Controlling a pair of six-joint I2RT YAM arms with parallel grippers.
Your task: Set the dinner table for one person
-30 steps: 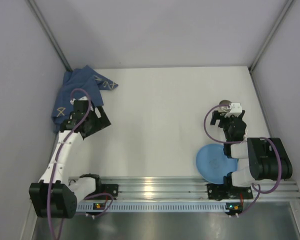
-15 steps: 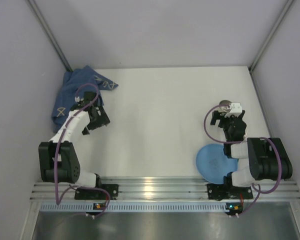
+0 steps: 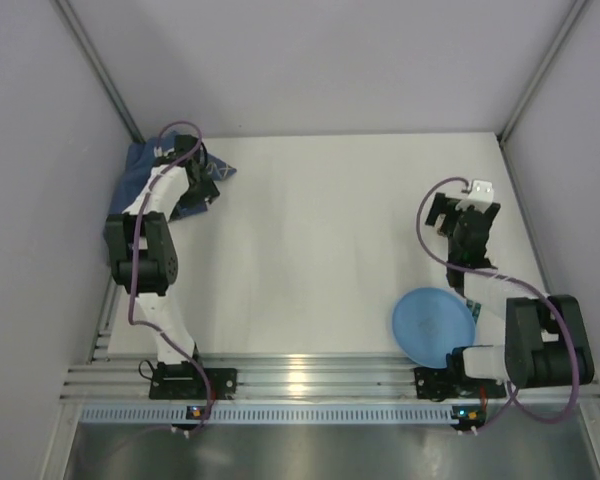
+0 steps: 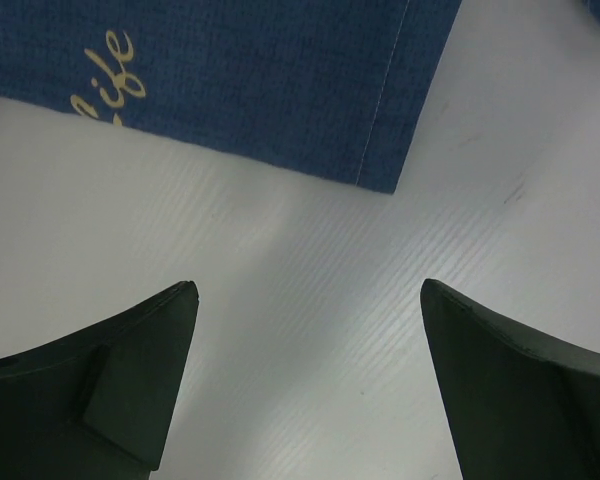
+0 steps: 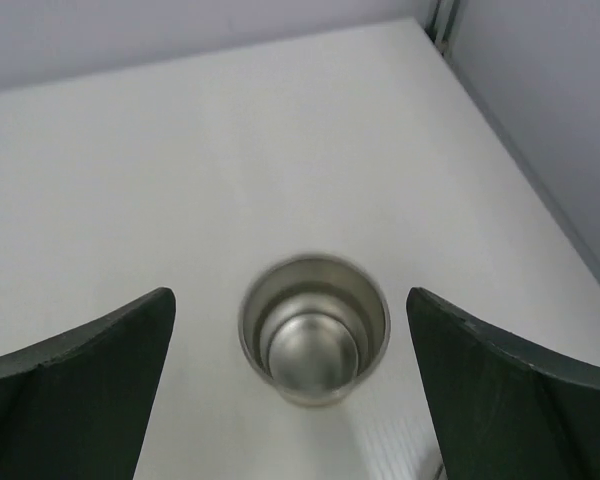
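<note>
Top external view has the table (image 3: 320,240) mostly bare. It fills the cell floor, and no place is laid on it yet. The blue mat (image 3: 137,172) lies bunched in its far-left corner, the blue plate (image 3: 433,325) sits at the near edge by the right arm's base, and the steel cup (image 5: 314,342) stands upright toward the far right.

Over the last second the left arm has swung from mid-left of the table up to that far corner. The left gripper (image 4: 308,286) now hangs low over white tabletop with its jaws spread wide and nothing in them. A stitched corner of the mat lies just ahead of the fingertips, not yet between them.

The right arm has stretched forward in the same time. From above its wrist now covers the cup, which showed just beyond it a second ago. The right wrist view puts the right gripper (image 5: 288,292) above the cup, jaws fully apart to either side of it, well clear of the rim and holding nothing.

The left arm looks to be closing on its first pickup, the mat, while the right gripper is rising. The plate has not shifted. The laying itself seems not yet begun.
</note>
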